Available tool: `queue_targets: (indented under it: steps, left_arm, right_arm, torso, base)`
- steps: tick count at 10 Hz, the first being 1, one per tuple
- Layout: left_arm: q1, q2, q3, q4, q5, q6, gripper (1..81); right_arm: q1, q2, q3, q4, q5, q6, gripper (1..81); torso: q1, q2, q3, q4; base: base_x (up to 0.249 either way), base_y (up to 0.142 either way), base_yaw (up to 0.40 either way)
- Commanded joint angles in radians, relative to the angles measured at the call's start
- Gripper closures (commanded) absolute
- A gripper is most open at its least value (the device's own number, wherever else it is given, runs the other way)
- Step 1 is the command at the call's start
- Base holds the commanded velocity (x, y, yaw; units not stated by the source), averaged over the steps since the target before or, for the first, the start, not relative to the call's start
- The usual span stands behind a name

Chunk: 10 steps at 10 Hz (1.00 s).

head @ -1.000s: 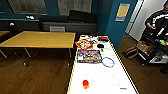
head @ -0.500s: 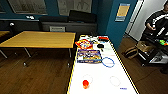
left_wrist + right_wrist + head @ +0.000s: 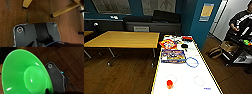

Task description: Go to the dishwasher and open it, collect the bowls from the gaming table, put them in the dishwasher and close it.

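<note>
Bowl (image 3: 25, 74), bright green, is gripped by my right end effector for carrying, above dark wood floor (image 3: 70, 58); left end effector's state unclear.

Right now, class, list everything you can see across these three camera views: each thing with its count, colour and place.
Gaming table: one, white top with yellow edge, ahead of the robot.
Board-game box: one, blue and multicoloured, mid-table.
Blue ring: one, beside the box.
Orange-red object: one, near end of the table.
Wooden table: one, light brown, left of the gaming table.
Cardboard box: one, brown, on the floor at right.
Person: one, dark clothing, far right.
Green bowl: one, bright green, close to the right wrist camera.
Wooden legs: two, yellow, above brown floor.
</note>
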Motion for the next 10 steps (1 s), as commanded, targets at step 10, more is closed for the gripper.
queue_targets:
  steps: [10]
  left_arm:
    - [-0.471, -0.276, 0.531, -0.036, 0.359, -0.083, 1.0]
  right_arm:
    - [-0.002, 0.23, -0.283, -0.094, -0.145, -0.006, 81.1]
  torso:
    - [0.0, 0.0, 0.0, 0.0]
  base:
    - [0.0, 0.0, 0.0]
